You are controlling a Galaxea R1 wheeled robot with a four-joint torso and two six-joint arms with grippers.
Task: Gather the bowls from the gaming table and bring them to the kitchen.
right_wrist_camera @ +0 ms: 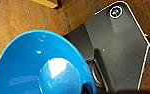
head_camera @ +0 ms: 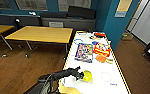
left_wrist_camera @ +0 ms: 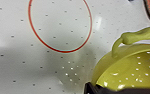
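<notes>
Left gripper [head_camera: 79, 75] at the yellow-green bowl [head_camera: 87, 75], near end of the gaming table [head_camera: 98, 86].

It grips the bowl's near rim; the bowl lies to the right of it. The blue bowl [right_wrist_camera: 38, 65] sits close before the right wrist, above wooden floor [right_wrist_camera: 16, 17]; whether that gripper holds it, I cannot tell.

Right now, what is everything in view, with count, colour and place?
Gaming table: one, white top, ahead.
Yellow-green bowl: one, on the table's near end, at the left gripper.
Blue bowl: one, close before the right wrist camera, above wood floor.
Game boxes: two, colourful, mid-table.
Orange paddle: one, beside the boxes.
Red ring mark: one, on the white top by the yellow-green bowl.
Wooden tables: two, yellow, to the left.
Left arm: black, reaching over the table.
</notes>
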